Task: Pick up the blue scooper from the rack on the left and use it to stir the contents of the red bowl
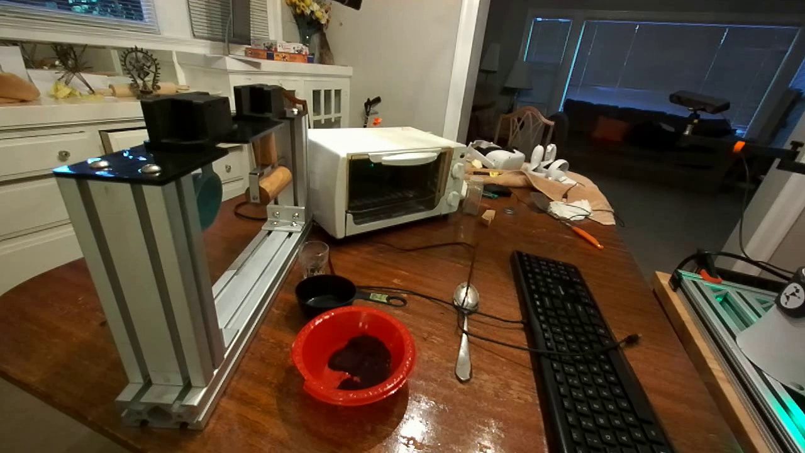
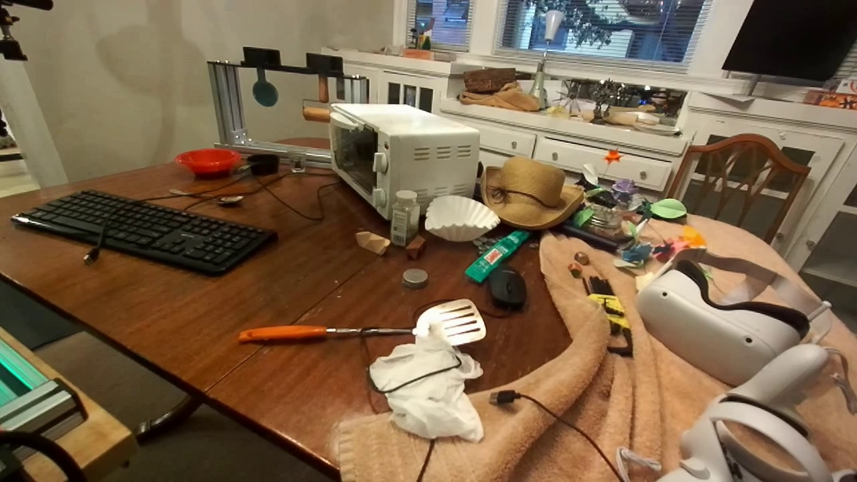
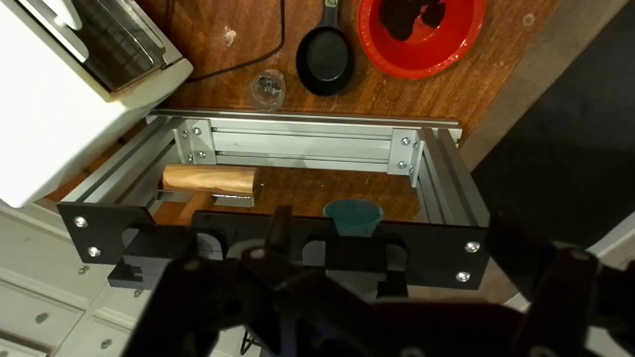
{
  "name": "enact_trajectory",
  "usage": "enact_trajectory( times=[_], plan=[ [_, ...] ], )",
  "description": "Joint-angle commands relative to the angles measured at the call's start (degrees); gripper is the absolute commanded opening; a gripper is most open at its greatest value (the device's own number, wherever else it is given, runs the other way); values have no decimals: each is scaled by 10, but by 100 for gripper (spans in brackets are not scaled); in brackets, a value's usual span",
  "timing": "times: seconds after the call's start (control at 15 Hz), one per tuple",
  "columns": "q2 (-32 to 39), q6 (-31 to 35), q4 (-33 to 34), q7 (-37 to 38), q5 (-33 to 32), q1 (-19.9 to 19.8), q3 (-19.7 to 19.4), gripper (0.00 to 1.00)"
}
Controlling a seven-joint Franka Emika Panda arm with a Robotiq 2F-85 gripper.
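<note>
Black fingers of the gripper (image 3: 392,233) stand spread in the wrist view. Seen between them, the blue scooper (image 3: 353,215) hangs head-down from the silver rack (image 3: 302,144); near the rack, on a wooden table (image 1: 490,402), the red bowl (image 1: 313,336) holds dark brown contents (image 1: 363,360).

Near hand (image 3: 392,223): one rack (image 3: 302,144), two black blocks (image 1: 188,118), one blue scooper (image 3: 353,214). Farther: one red bowl (image 3: 421,57), one black cup (image 3: 325,62), one tumbler (image 3: 268,90).
</note>
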Motion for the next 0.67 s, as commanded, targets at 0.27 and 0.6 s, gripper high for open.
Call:
enact_trajectory(
  times=[0.27, 0.6],
  plan=[
    [33, 1, 39, -19, 0, 7, -6, 100],
    [91, -10, 119, -56, 9, 6, -9, 100]
  ],
)
